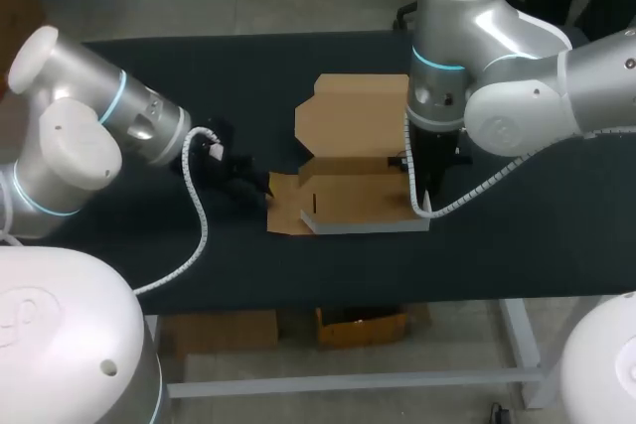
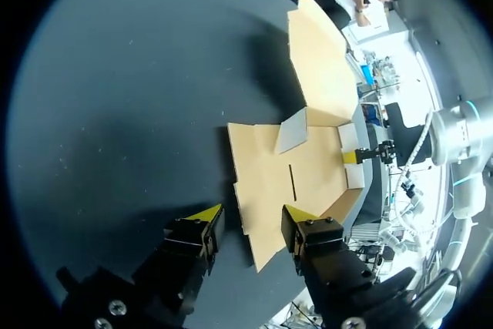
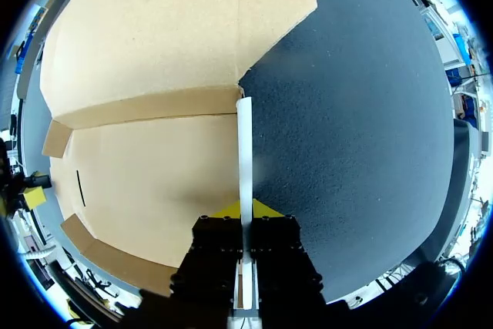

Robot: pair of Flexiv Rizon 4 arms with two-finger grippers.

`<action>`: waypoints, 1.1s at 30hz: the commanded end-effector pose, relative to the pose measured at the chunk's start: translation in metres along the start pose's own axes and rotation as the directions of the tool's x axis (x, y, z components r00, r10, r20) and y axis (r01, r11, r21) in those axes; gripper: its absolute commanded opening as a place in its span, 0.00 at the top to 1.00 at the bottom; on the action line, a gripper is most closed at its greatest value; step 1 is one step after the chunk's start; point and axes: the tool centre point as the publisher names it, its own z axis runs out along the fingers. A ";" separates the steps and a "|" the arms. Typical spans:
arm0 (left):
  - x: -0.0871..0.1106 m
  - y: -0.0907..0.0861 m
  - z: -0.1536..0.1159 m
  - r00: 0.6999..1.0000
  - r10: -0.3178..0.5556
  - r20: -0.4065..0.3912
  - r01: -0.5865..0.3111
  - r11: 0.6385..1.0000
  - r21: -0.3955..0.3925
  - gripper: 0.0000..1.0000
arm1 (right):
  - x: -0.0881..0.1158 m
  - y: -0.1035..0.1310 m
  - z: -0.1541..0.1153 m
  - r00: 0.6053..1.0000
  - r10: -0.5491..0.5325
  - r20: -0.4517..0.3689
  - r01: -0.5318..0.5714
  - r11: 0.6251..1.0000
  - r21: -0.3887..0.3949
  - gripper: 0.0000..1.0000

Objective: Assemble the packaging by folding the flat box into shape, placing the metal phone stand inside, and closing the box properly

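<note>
A brown cardboard box [image 1: 348,196] lies partly folded at the middle of the table, its wide lid [image 1: 353,116] spread flat behind it. In the right wrist view my right gripper [image 3: 246,208] is shut on the thin upright side wall [image 3: 244,144], with the box floor [image 3: 154,182] beside it. From the head view that gripper [image 1: 421,201] points down at the box's right end. My left gripper [image 2: 253,216] sits low at the left flap [image 2: 262,190]. Its jaws stand apart, and the flap's corner lies between them without both fingers touching it. In the head view it [image 1: 256,189] is just left of that flap [image 1: 283,204].
The dark table [image 1: 517,215] has bare room left and right of the box. Its front edge runs a short way in front of the box. A white cable [image 1: 199,206] loops from my left wrist across the table.
</note>
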 end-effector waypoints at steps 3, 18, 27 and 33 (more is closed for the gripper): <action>-0.004 -0.001 0.006 1.000 -0.004 -0.010 0.004 1.000 -0.011 0.53 | 0.000 -0.001 -0.001 1.000 0.000 0.001 0.000 1.000 0.000 1.00; 0.002 -0.001 0.020 0.998 0.001 -0.070 -0.003 0.999 -0.036 0.60 | 0.000 -0.001 -0.001 1.000 0.000 0.001 0.000 1.000 0.000 1.00; 0.009 -0.002 0.023 0.998 0.004 -0.062 -0.007 0.999 -0.046 0.76 | 0.000 -0.001 -0.001 1.000 0.000 0.001 0.000 1.000 0.000 1.00; 0.016 -0.003 0.023 1.000 -0.003 -0.025 0.001 0.999 -0.044 1.00 | 0.000 -0.001 -0.001 1.000 0.000 0.001 0.000 1.000 0.000 1.00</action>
